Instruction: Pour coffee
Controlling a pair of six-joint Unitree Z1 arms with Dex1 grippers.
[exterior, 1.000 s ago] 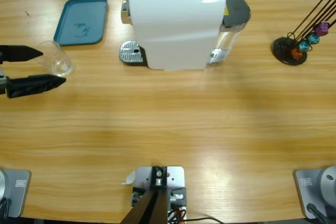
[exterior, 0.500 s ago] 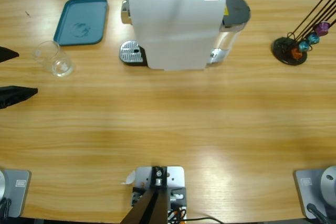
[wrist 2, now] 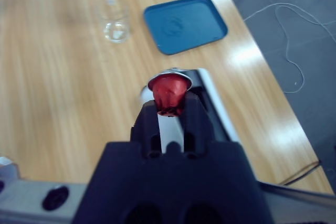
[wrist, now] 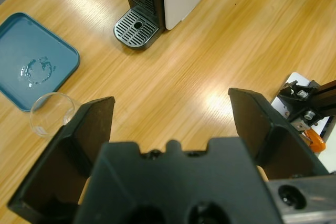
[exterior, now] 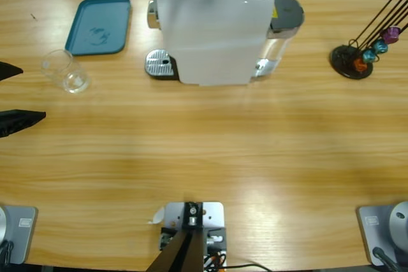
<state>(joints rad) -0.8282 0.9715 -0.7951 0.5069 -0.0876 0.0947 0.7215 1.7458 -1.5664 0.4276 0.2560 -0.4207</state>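
We see a long wooden table (exterior: 210, 138) with a white coffee machine (exterior: 213, 30) at the back, a blue tray (exterior: 99, 25) to its left and an empty clear glass (exterior: 65, 71) just beside the tray; no coffee shows anywhere. Our left gripper (exterior: 11, 97) sits at the table's left edge near the glass, jaws wide apart and holding nothing. Our right gripper (wrist 2: 169, 109) pinches a red capsule (wrist 2: 169, 93) above the machine's top.

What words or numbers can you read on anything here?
None can be read.
The coffee machine carries a small yellow sticker, too small to read.
The blue tray has only a pale smudge, no letters.
The red capsule in the right gripper is plain.
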